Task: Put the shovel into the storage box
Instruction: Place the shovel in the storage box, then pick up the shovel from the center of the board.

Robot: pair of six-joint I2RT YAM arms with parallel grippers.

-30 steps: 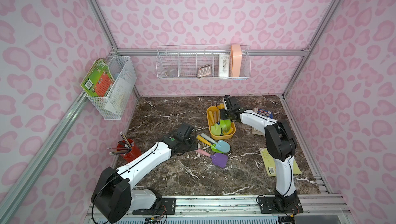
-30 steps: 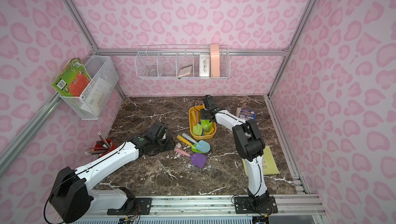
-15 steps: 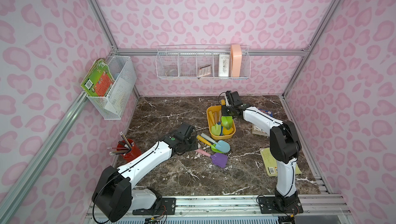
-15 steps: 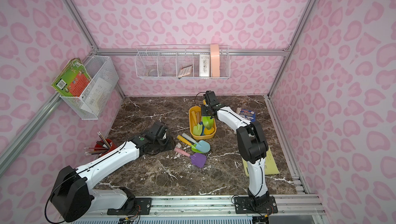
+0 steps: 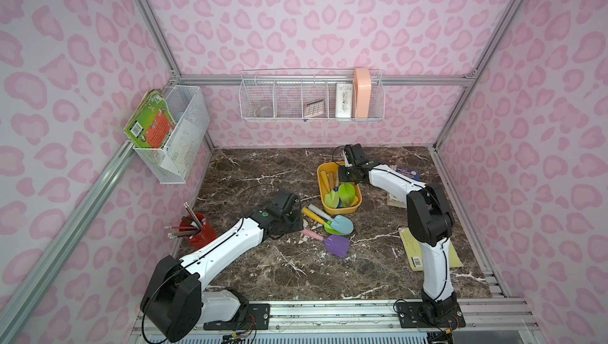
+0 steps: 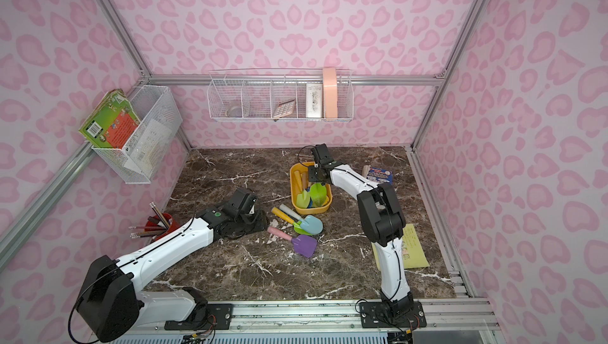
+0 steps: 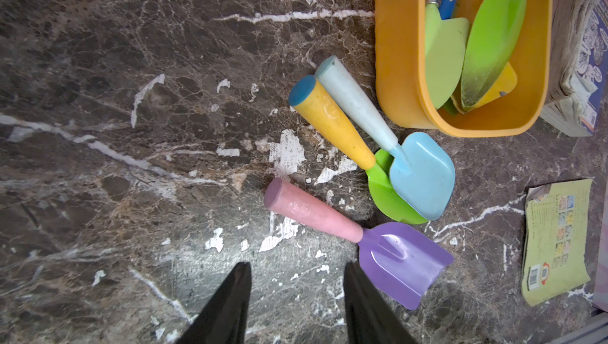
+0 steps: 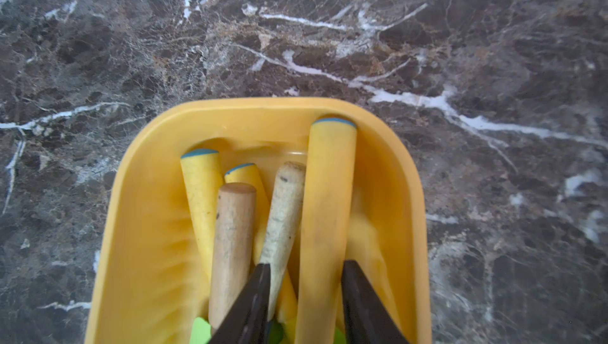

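Bench point(image 5: 263, 178): dark marble, carrying everything.

Storage box point(image 5: 319, 187): seen in a top view toward 12 o'clock of bench centre. The yellow-handled shovel point(image 8: 329, 194) lies inside it, handle along the box's length.

Purple shovel point(image 7: 357, 236): one of three loose on the bench, at 4 o'clock from the left fingers point(image 7: 227, 303). Its axis runs 10 to 4 o'clock, pink handle toward them. The left arm is nearer.

Left fingers: parted, empty.

Right fingers point(image 8: 362, 299): straddling the yellow handle, parted wider than it (released, I judge; the handle is blurred, so contact on one side is uncertain).

The blades in the box are cut off in the right wrist view.
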